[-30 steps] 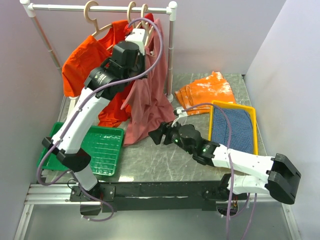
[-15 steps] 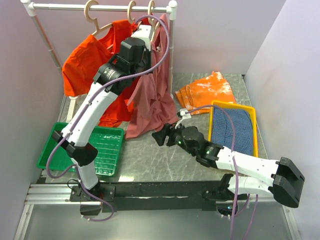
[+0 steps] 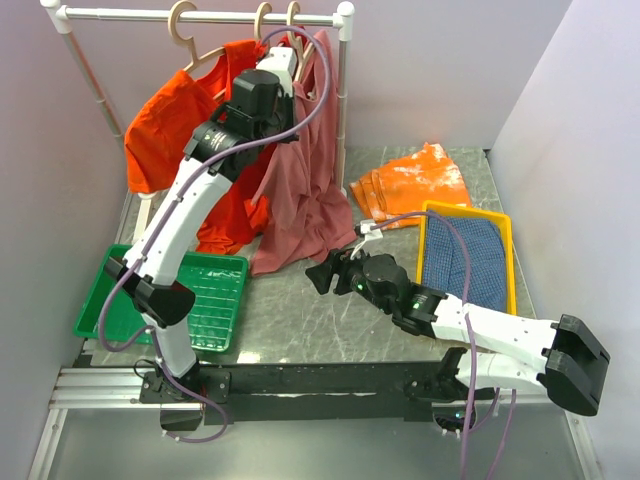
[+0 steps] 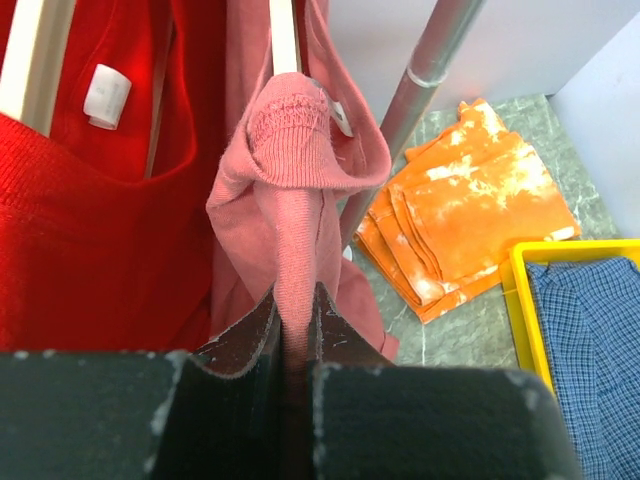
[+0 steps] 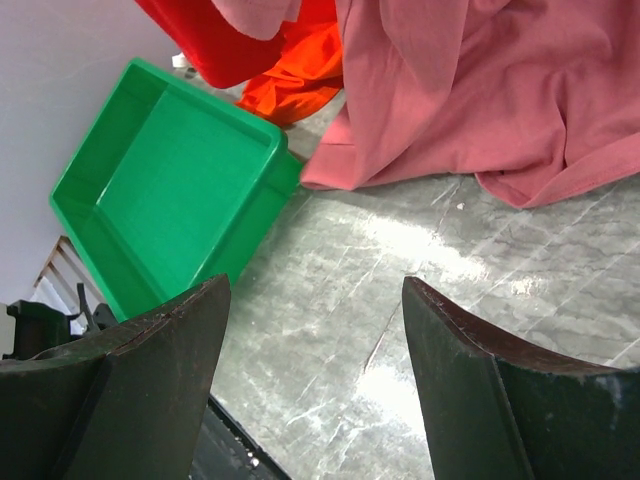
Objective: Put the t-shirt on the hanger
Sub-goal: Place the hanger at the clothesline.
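**Left jaws clenched on t-shirt at the rail; right jaws released over table**

Left gripper [image 4: 295, 318]: raised at the white rail [image 3: 200, 16], at 12 o'clock in the top view. Jaws clamped on a fold of the dusty rose t-shirt [image 4: 290, 150]. In the left wrist view the cloth rises from the pinch straight towards 12 o'clock, to a bunched ribbed collar. A pale wooden arm of the hanger [image 4: 283, 35] enters the neck opening just above that bunch. How far the collar sits on the hanger cannot be told.

The t-shirt [image 3: 305, 190] hangs from the hanger hook [image 3: 293, 14] at the rail's right end. Its lower part lies crumpled on the table [image 3: 330, 325].

Right gripper [image 5: 312, 290]: low over the table, jaws spread, nothing between them. The t-shirt's hem [image 5: 460, 90] lies at 1 o'clock of the jaws, apart from both fingers. The green tray [image 5: 170, 190] sits at 10 o'clock.

Neighbours: a red t-shirt [image 4: 90, 230] touches the rose one at its 9 o'clock. An orange t-shirt [image 3: 160, 120] hangs further left. A folded orange cloth [image 3: 410, 180] lies at 3 o'clock of the rose t-shirt. A yellow tray [image 3: 470, 210] holds a blue checked cloth [image 3: 465, 260].
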Tool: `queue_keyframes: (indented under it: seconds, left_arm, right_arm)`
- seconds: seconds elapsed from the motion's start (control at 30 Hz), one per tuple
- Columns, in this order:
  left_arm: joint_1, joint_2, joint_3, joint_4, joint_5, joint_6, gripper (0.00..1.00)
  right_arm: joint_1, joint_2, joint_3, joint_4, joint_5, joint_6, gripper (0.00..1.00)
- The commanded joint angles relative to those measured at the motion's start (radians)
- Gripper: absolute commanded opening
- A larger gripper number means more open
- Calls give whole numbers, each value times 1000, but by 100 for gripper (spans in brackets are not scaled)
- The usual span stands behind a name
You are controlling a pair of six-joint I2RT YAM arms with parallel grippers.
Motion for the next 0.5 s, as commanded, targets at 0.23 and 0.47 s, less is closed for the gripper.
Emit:
queue_keyframes:
  seconds: [0.23,0.47]
  left_arm:
    - [3,-67,-54,141,56,43,73]
    - [0,-333,-233,181,106,-7,97]
  right_arm:
    - [2,-29,9,14,34,-9,78]
    - [2,-137,39,-69,101,-25,79]
